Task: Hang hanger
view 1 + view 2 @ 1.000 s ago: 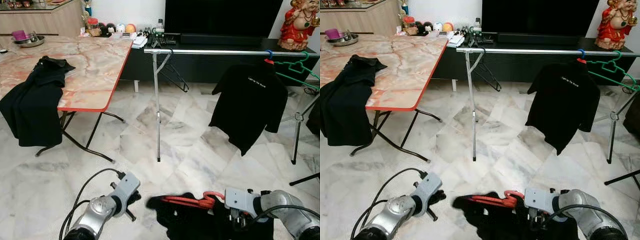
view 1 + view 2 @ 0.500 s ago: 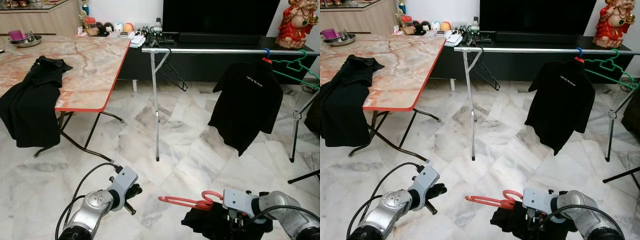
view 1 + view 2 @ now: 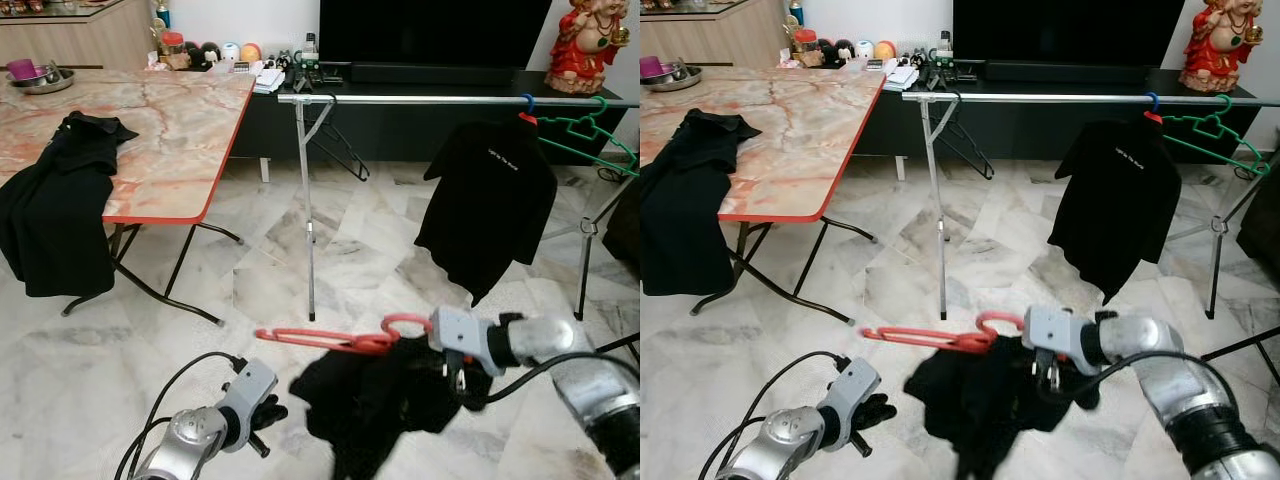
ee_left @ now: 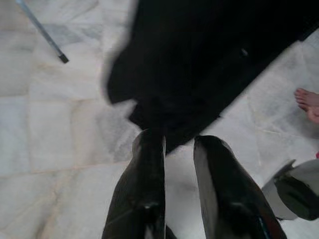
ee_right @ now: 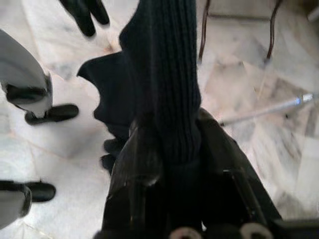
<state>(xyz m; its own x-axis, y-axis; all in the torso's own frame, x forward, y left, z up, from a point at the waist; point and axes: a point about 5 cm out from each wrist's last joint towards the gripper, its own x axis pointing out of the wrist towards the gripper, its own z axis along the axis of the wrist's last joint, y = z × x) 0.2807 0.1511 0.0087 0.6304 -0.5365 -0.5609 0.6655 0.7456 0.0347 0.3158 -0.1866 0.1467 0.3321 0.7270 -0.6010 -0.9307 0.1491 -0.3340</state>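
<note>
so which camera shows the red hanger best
The left eye view: the red hanger shows there, hook and one arm, held up by the right claw with the black shirt hanging from it. The right eye view shows much the same. The wrist views show shirt fabric, with no red to be made out.

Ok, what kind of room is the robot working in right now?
Most likely a home living room: a large black television on a low dark cabinet, a marble-patterned folding table, and a silver metal clothes rail over a pale marble tile floor.
</note>
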